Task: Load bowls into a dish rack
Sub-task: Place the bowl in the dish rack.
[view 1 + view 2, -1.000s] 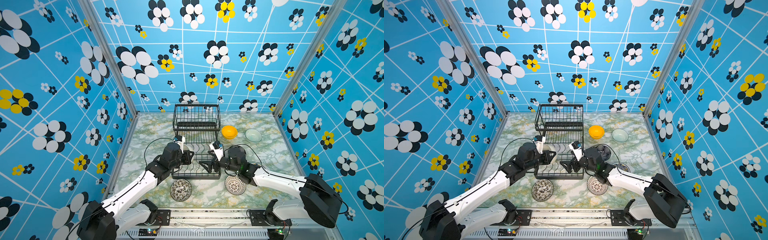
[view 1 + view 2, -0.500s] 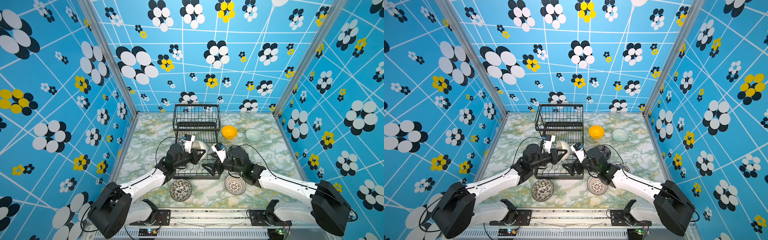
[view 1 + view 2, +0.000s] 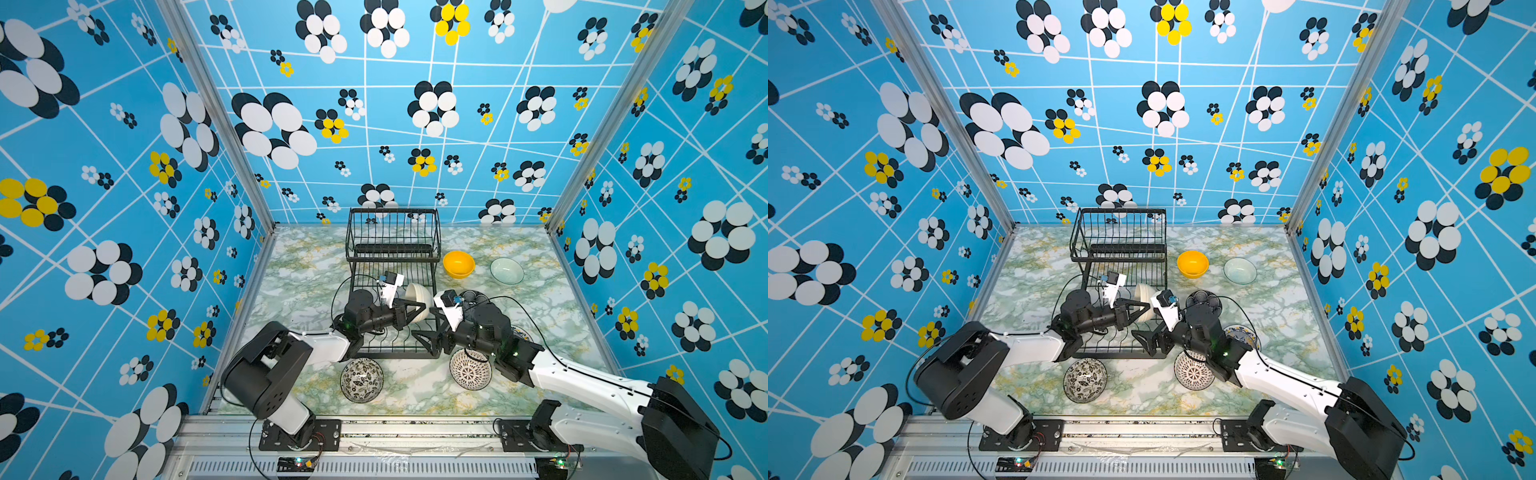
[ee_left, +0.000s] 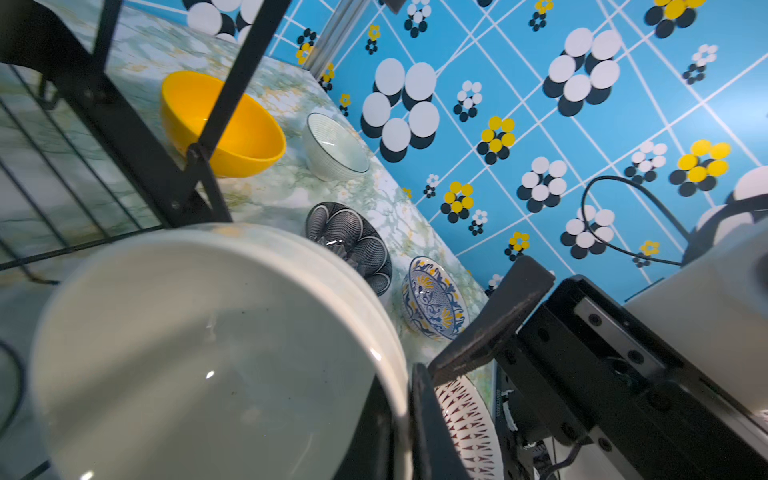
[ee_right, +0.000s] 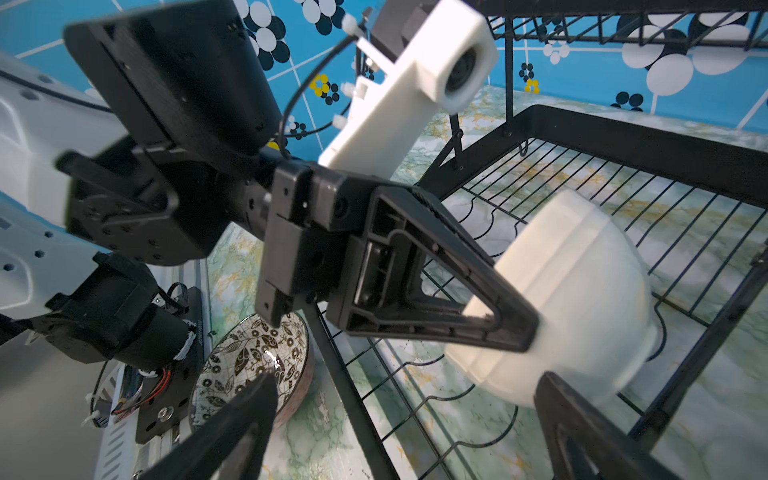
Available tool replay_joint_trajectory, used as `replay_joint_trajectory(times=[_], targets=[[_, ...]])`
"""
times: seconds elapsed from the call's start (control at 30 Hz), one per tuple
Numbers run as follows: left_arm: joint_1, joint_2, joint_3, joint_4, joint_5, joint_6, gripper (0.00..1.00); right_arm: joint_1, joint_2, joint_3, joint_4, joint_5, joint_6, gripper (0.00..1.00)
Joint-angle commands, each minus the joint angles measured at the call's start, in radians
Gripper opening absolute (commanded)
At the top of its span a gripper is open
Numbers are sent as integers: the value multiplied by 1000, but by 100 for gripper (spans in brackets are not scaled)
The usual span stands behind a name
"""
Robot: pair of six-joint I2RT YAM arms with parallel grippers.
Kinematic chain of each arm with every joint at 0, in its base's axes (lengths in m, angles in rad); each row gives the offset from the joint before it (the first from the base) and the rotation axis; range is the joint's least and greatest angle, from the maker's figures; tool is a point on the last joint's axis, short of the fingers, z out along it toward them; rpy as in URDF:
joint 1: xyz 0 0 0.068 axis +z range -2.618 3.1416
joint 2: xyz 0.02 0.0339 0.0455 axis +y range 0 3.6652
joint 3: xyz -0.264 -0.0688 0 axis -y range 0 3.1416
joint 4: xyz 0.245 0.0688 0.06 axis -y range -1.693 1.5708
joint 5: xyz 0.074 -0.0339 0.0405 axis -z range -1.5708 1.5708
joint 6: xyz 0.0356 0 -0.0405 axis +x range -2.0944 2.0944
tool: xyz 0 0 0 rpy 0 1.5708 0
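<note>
Pinching the rim of the cream-white bowl (image 3: 417, 296), the left gripper (image 3: 422, 311) has its jaws drawn narrow, one finger inside the wall and one outside. That edge grip lets the bowl hang tipped on its side rather than mouth-up, which looks chosen so it can stand between the wavy divider wires (image 5: 490, 216). The bowl sits over the lower tray (image 3: 390, 356) of the dish rack (image 3: 392, 232), toward the tray's right-hand side. The blur in the right wrist view leaves it unclear whether it touches the wires.

Just beside it, the right gripper (image 5: 407, 386) is spread wide and empty at the tray's near right corner, aimed toward the bowl. It is probably placed there to steady the bowl or to stay clear of it.

Farther out, the rest wait on the marbled table (image 3: 299, 282). The leaf-patterned bowl (image 3: 361, 380) and the black-and-white bowl (image 3: 469, 372) lie in front of the rack. The dark navy bowl (image 4: 349, 241) and the blue-yellow bowl (image 4: 434, 299) are to its right. The yellow bowl (image 3: 458, 264) and the clear glass bowl (image 3: 506, 270) sit beyond those, all upright. The raised basket holds nothing visible.
</note>
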Motion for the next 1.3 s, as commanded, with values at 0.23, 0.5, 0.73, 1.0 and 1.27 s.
replay_joint_trajectory(times=[0.23, 0.5, 0.73, 1.0, 1.27], targets=[[62, 151, 93, 337, 178, -126, 0, -9, 1, -21, 49, 6, -13, 100], [94, 233, 160, 337, 219, -185, 0, -8, 8, -25, 63, 5, -13, 100], [96, 277, 176, 338, 211, -185, 0, -9, 10, -30, 72, 3, -13, 100], [94, 275, 155, 338, 193, -178, 0, -8, 20, -31, 83, -2, -13, 100], [94, 273, 133, 338, 193, -167, 0, -9, 21, -32, 84, -6, -12, 100]])
